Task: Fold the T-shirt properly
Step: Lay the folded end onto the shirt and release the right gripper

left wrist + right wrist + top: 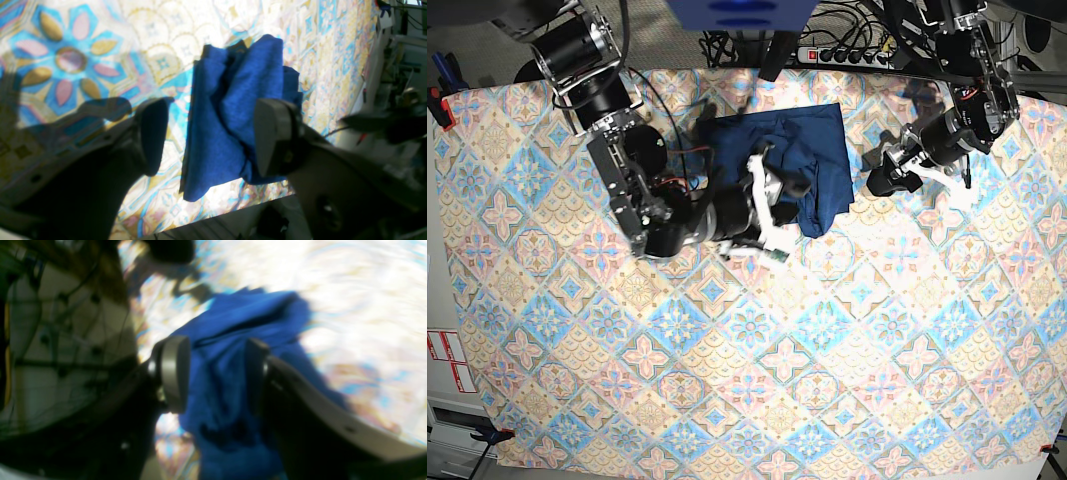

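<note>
shirt [812, 165] lies bunched and partly folded near the far edge of the patterned cloth [757, 380]. right gripper [775, 215] sits at its near edge, jaws spread, fabric between them but not pinched. left gripper [897, 170] hangs beside it, wide apart, holding nothing.

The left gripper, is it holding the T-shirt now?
No, the left gripper hangs open beside the T-shirt, clear of the cloth.
</note>
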{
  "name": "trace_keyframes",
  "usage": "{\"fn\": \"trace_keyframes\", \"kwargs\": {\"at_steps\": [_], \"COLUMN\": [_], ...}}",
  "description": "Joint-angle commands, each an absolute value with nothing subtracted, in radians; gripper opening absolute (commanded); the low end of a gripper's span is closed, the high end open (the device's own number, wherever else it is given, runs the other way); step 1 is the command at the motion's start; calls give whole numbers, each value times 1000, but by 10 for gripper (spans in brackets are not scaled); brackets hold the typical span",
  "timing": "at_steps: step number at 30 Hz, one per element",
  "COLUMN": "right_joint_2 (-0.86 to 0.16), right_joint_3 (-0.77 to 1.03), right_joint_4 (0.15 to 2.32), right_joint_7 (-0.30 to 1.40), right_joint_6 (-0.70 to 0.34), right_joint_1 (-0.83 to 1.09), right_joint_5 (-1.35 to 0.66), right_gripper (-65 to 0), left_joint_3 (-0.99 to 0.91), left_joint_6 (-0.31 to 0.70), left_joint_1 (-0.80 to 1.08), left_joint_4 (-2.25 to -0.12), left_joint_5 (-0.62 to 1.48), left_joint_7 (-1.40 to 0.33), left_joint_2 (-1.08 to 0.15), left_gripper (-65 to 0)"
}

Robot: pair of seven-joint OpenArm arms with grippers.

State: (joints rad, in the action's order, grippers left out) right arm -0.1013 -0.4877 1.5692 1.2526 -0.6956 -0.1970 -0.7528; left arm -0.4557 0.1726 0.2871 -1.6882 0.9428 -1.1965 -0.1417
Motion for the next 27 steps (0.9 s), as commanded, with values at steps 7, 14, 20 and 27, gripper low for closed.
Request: {"fn": "trace_keyframes", "kwargs": {"at_steps": [7, 14, 20, 27], "right_joint_2": [-188, -185, -182, -171], "right_joint_3": [-387, -479, -696, -877], "right_joint_4": [1580, 1557, 1443, 1440], "right_joint_7": [1234, 1234, 1194, 1173], "right_joint_6": [-698, -698, -698, -698], "right_joint_1": [-202, -176, -220, -314], "right_joint_5": [-769, -769, -768, -768], "right_gripper": [-454, -568, -568, -568], "left_joint_3": [-456, -456, -458, -458], "left_joint_6": [179, 179, 179, 179], "left_joint_1": [289, 285, 283, 285], "left_joint_4": [-1704, -1704, -1707, -1705], "left_joint_5": [966, 966, 966, 966], "left_joint_7": [-1188, -1188, -1194, -1194], "left_joint_2": [-150, -150, -154, -156], "left_gripper": [-258, -258, -258, -258]}}
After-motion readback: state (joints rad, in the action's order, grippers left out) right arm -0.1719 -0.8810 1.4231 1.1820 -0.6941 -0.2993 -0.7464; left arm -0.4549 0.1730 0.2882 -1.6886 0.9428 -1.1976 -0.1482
